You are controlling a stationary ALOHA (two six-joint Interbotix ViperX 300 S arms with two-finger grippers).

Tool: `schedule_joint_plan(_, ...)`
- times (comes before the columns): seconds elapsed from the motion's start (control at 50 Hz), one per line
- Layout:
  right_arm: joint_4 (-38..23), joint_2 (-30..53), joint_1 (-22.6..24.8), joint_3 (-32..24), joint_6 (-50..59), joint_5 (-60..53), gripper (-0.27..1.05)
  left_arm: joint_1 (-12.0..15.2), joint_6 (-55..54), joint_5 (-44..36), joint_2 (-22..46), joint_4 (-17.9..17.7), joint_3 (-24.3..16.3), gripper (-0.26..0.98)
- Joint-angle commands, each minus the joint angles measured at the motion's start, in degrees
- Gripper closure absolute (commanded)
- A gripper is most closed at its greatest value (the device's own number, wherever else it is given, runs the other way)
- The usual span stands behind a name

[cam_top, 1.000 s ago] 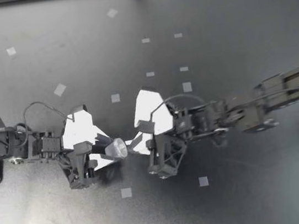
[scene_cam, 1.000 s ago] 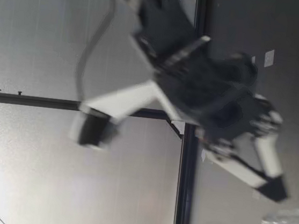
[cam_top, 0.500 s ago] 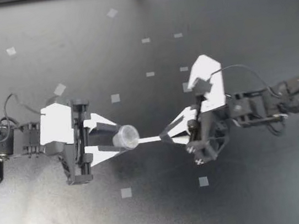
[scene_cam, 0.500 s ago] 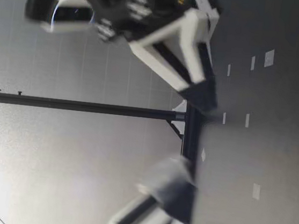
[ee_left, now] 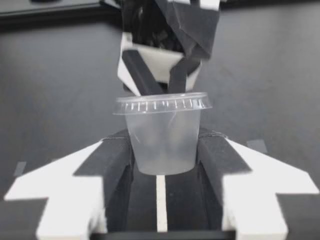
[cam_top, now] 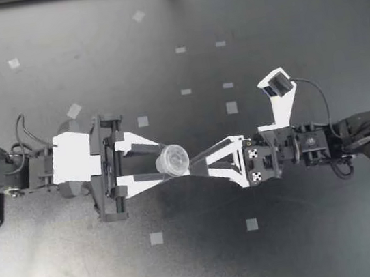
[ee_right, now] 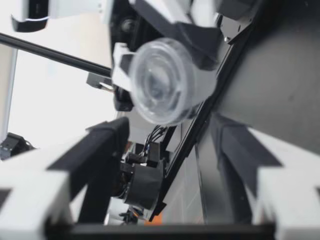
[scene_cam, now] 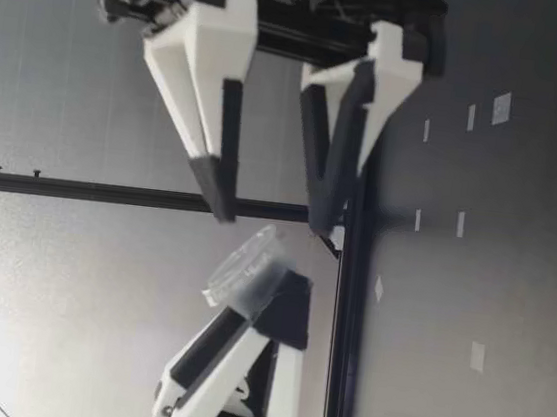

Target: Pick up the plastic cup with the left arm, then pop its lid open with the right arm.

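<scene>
My L claw (cam_top: 164, 165) clamps clear cup (cam_top: 172, 159) mid-air over surface (cam_top: 308, 231) centre. R claw (cam_top: 195, 171) wide open, tips just short of cup. Handover approach, I reckon; next: straddle cup squarely, then close.

Translucent, smooth plastic cup (cam_top: 171, 160); matt white plastic left end effector (cam_top: 163, 161) with black pads (ee_left: 114, 159); dull dark table (cam_top: 277, 8).

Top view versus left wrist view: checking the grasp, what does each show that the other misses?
Only the top view shows the two arms themselves. Only the left wrist view shows the small clear plastic cup's side wall and ridged rim, black fingers pressing both sides. Both show the left pincer gripping that cup, the right pincer close beyond it.
</scene>
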Motion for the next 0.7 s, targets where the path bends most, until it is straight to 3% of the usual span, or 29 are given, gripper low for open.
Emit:
schedule_joint_plan(0.0,-0.1,-0.6,-0.2,-1.1,0.0,-1.0,0.12,-0.1,-0.1,-0.8,-1.1,0.0,-0.8,0.60)
schedule_joint_plan(0.68,-2.3,-6.7,-2.4,-1.0,-2.7,-12.7,0.13,-0.1,-0.4,-1.0,-0.8,-0.1,-0.2,0.60)
